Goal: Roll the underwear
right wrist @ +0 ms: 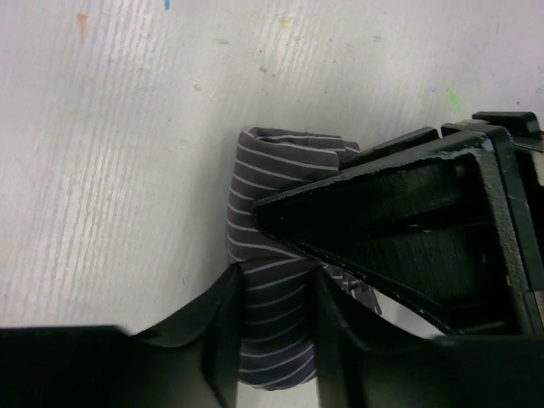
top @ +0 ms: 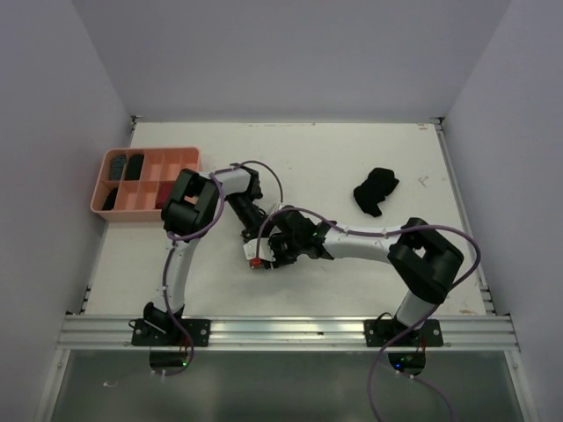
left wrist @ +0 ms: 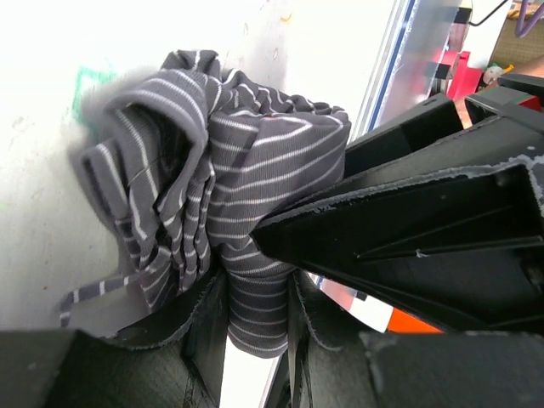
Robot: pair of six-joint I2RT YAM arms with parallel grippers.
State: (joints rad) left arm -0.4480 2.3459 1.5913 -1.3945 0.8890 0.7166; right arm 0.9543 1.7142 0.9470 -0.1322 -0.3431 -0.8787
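Note:
The grey-and-white striped underwear (left wrist: 229, 187) is a bunched roll just above the white table, mid-table and in front of the left arm. My left gripper (left wrist: 255, 293) is shut on one end of it, cloth filling the gap between its fingers. From the opposite side my right gripper (right wrist: 276, 293) is shut on the tightly rolled part of the striped underwear (right wrist: 268, 255). In the top view both grippers, left (top: 257, 239) and right (top: 274, 251), meet tip to tip and hide the garment. The black underwear (top: 376, 191) lies crumpled at the back right, apart from both grippers.
A salmon-pink compartment tray (top: 149, 151) stands at the back left against the wall, with dark rolls in some compartments. White walls close in the table on three sides. A metal rail (top: 281, 330) runs along the near edge.

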